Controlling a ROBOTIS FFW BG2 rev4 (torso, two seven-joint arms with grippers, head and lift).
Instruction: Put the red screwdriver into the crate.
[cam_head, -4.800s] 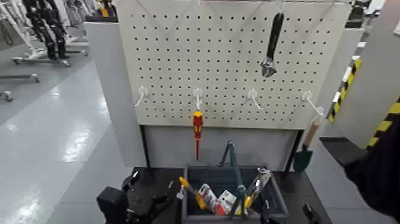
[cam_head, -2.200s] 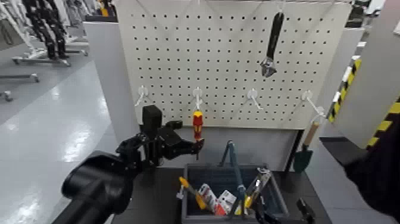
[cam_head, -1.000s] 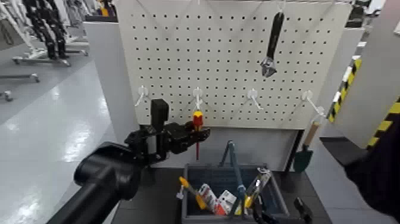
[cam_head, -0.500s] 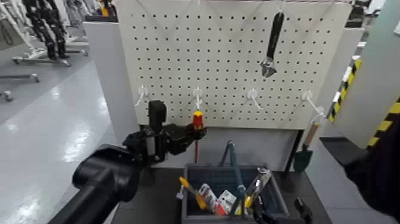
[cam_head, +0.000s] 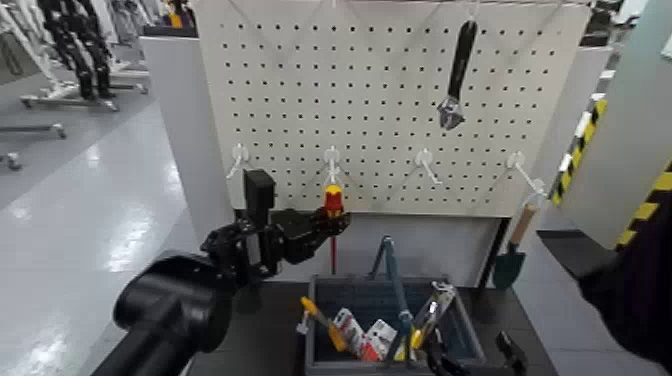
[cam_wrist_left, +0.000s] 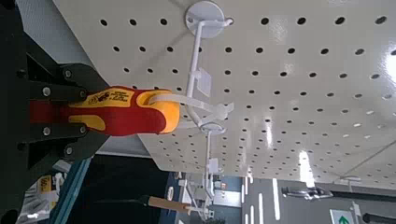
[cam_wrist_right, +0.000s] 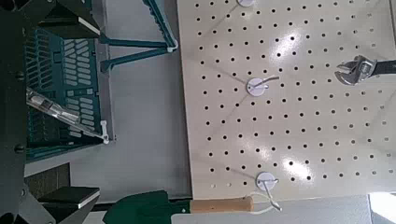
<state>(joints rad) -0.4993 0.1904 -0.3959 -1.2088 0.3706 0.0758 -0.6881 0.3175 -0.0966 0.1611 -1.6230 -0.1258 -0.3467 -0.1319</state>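
Centre frame: left hand (cam_head: 322, 226) clamped on the red screwdriver (cam_head: 332, 202), unhooking underway; crate (cam_head: 452, 322) below awaits; right hand open at lower right.

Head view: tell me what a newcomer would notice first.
The left tool closed on the red screwdriver, which hangs from a hook on the white pegboard. Below sits the crate full of tools; a black wrench hangs at the pegboard's upper right.

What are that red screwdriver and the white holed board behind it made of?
The red screwdriver looks like glossy molded plastic with yellow ends; its thin red shaft is probably coated metal. The pegboard seems white-painted sheet metal, judging by its flat, evenly punched face, though that is uncertain.
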